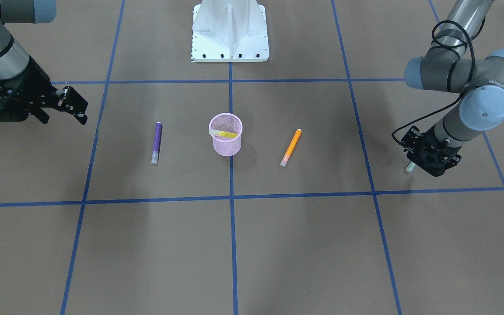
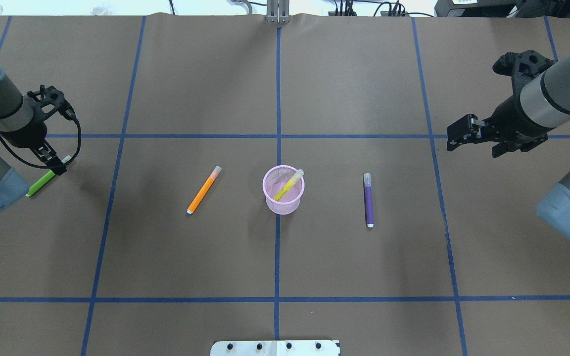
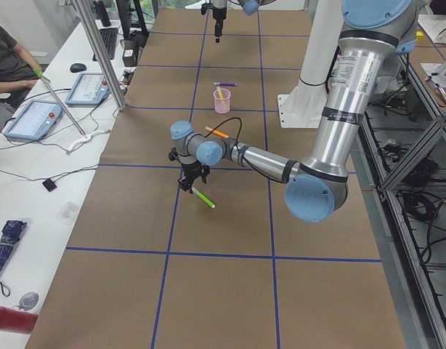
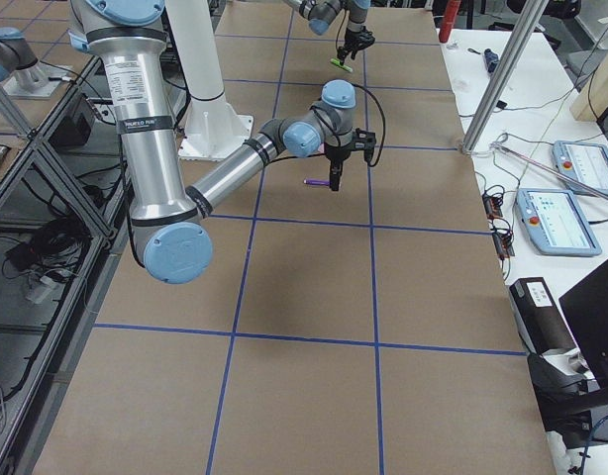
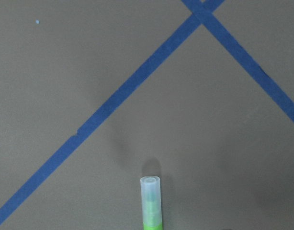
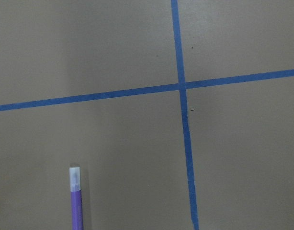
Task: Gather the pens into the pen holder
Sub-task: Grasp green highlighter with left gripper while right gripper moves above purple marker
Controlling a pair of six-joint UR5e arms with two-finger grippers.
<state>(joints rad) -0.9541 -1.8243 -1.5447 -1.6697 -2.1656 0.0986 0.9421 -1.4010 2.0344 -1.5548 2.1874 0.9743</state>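
The left gripper is closing over the light, stiff, slippery green pen near its cap; the right gripper hangs parted, empty.

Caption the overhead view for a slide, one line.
Yellow pen in the holder; left hand closing over the green pen; orange and purple still on the table.

Robotics lab: teach pendants, tape-gridded table

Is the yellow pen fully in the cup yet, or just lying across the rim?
In. The yellow pen leans slanted inside the cup, its lower end down in the mesh and its pale cap resting against the rim, poking slightly above it.
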